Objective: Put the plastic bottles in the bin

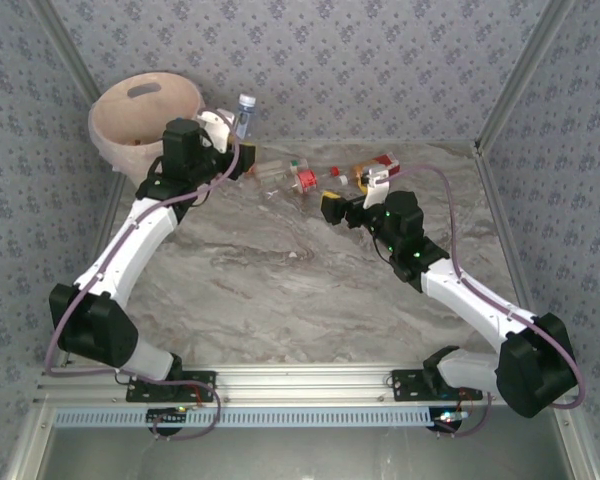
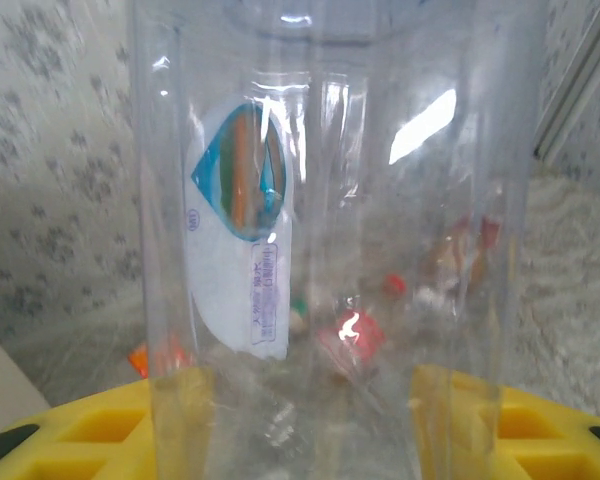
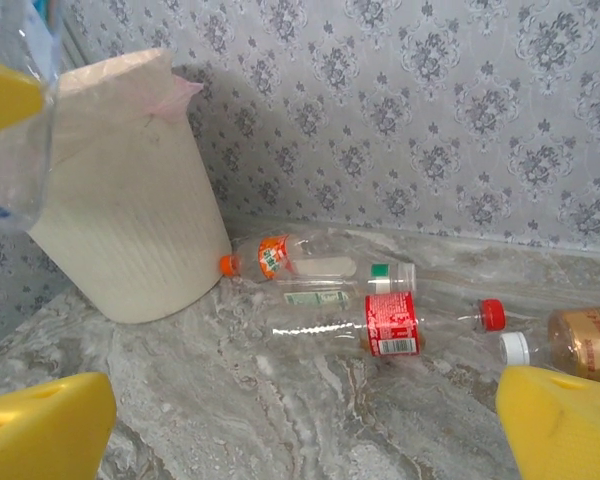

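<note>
My left gripper [image 1: 227, 135] is shut on a clear plastic bottle [image 1: 244, 115] with a white cap, held upright in the air just right of the bin [image 1: 140, 112]. Up close, this bottle [image 2: 310, 200] stands between the yellow fingers [image 2: 75, 440], showing a white label with a blue and orange mark. My right gripper [image 1: 353, 195] hangs open over the table with nothing between its fingertips [image 3: 565, 420]. Ahead of it lie an orange-capped bottle [image 3: 290, 255], a red-labelled bottle [image 3: 390, 322] and a copper-tinted bottle [image 3: 585, 345]. The cream bin [image 3: 130, 190] stands to their left.
More bottles [image 1: 305, 177] lie in a row along the back wall between the two grippers. The patterned walls close in the back and both sides. The marble tabletop [image 1: 300, 290] in front of the arms is bare.
</note>
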